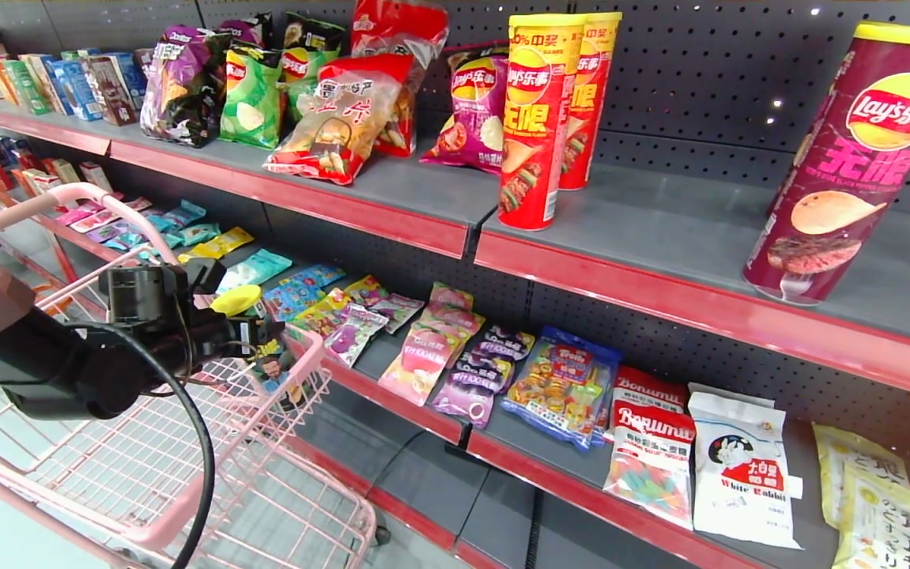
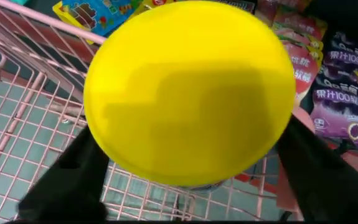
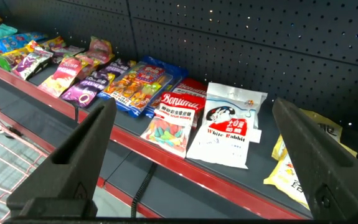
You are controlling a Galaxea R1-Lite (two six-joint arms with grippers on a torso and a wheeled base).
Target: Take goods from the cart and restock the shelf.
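That yellow-lidded can (image 2: 188,93) right under your left wrist is between the closing left jaws, not gripped yet, still resting in the cart's (image 1: 67,194) shelf-side corner. I'd lift it straight up till it clears the rim before swinging right. Then stand it upright on the bare top shelf (image 1: 660,229), beside the red tubes (image 1: 534,118). Left arm (image 1: 67,371) sits low, stretched out level. Right jaws are wide open and empty, facing the candy bags (image 3: 166,124).
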